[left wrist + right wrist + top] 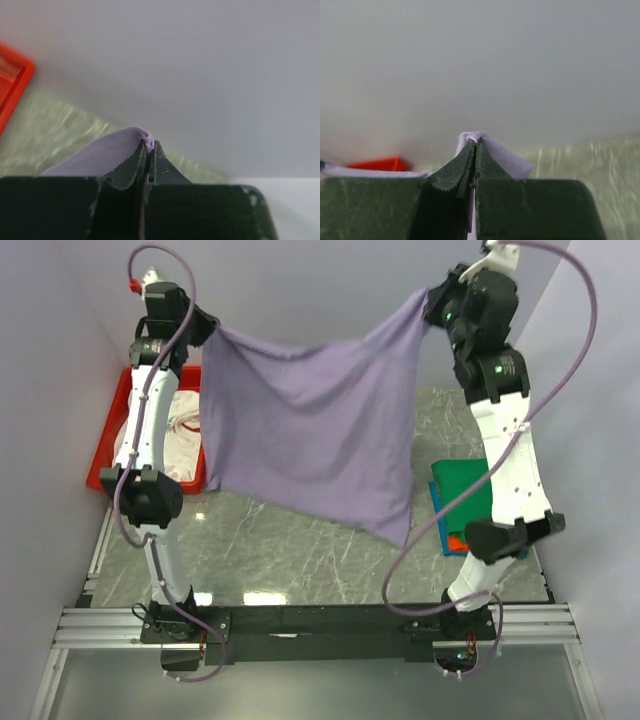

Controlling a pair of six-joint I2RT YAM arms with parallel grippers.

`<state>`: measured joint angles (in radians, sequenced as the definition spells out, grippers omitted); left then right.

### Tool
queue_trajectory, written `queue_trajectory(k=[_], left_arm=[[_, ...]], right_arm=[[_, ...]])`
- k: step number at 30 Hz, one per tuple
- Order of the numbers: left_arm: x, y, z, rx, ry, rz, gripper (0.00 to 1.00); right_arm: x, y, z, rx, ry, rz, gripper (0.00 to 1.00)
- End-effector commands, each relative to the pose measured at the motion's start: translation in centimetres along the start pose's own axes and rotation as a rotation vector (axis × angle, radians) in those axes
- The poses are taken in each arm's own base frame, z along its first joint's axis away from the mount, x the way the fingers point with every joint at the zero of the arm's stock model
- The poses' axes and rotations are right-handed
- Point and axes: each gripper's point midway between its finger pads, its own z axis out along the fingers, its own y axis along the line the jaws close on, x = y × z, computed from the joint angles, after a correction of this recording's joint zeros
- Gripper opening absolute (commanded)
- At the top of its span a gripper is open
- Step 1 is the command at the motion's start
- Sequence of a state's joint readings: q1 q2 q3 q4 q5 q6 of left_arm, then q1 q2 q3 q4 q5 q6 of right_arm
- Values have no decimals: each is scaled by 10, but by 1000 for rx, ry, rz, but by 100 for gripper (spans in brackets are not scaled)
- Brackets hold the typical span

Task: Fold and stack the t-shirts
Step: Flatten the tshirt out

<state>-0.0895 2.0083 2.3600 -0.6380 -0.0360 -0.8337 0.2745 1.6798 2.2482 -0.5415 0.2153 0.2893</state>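
Lavender t-shirt [310,440] hangs spread above the table [300,550] — left fingers [131,167] clamped on one upper corner, right fingers [454,171] on the other. Folded green t-shirt [460,488] lies on the table near its right edge.

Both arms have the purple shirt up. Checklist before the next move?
1. Left gripper shut on a corner of the lavender t-shirt: ok.
2. Right gripper shut on the other top corner: ok.
3. Top edge taut: not ok, it sags between the grippers.
4. Lower hem off the table: cannot tell from above.
5. Laying spot under the cloth free: cannot tell, the shirt hides it.
6. Folded stack tidy by the right arm, green on top: ok. White t-shirt lies in the red tray: ok.
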Motion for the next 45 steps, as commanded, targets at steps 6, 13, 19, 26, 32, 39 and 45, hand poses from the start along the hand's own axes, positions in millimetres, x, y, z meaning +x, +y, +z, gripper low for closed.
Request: queue_trajectory(k=[6, 13, 19, 26, 32, 39, 45], left_arm=[[-158, -74, -82, 519, -319, -77, 0], [-148, -38, -75, 485, -270, -53, 0], [-60, 44, -49, 330, -118, -114, 0], [67, 167, -69, 51, 40, -213, 0], [143, 236, -115, -146, 105, -270, 0], [183, 275, -156, -269, 120, -280, 0], [196, 293, -179, -332, 105, -276, 0]], right_arm=[[-179, 5, -78, -100, -579, 66, 0], [-154, -16, -121, -74, -587, 75, 0], [-31, -49, -109, -16, -311, 126, 0], [192, -95, -143, 38, 175, 259, 0], [347, -111, -213, 24, 548, 417, 0], [418, -96, -274, 0, 756, 508, 0], [440, -85, -298, 1, 841, 515, 0]])
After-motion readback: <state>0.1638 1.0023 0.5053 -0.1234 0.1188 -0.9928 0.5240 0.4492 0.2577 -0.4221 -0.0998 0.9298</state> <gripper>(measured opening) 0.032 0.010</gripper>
